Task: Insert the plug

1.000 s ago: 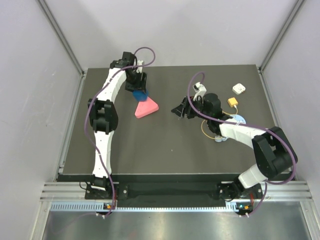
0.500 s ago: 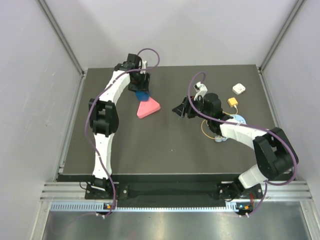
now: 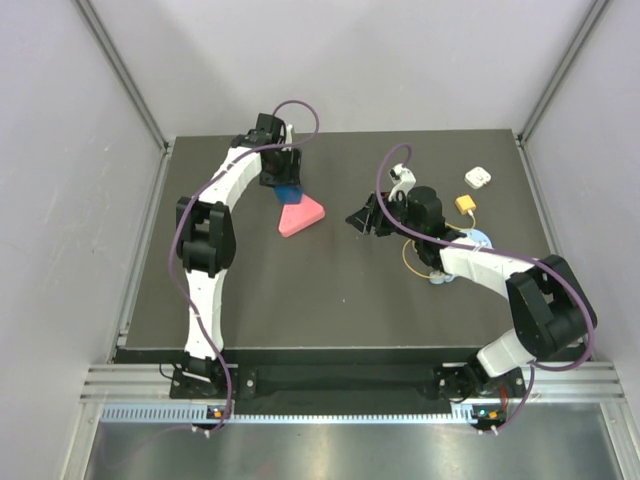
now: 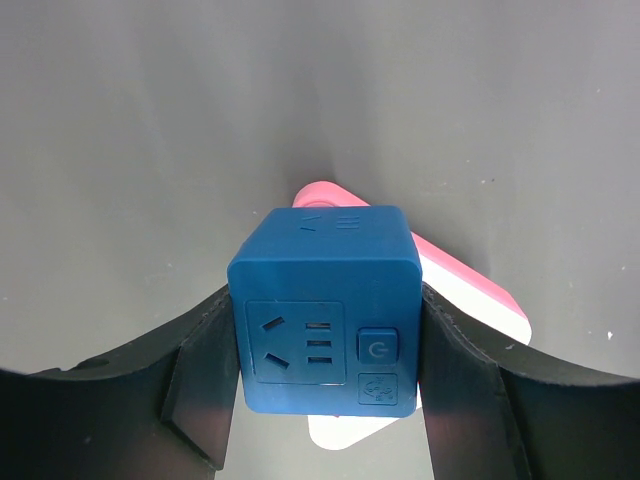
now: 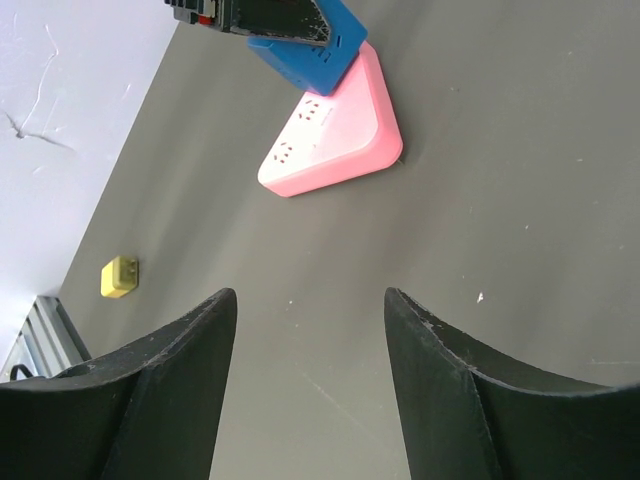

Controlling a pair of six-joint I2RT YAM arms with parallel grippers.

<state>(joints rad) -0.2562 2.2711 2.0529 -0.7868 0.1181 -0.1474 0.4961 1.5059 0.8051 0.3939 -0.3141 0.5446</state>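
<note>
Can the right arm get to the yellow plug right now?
Probably yes: the right gripper is open and empty, and the plug lies uncovered, though behind it, so it must swing round.

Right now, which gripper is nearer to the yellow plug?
Right. The right gripper hangs open to the left of the plug, pointing away from it. The left gripper, clamping the blue socket cube, sits farther left, by the pink power strip.
</note>
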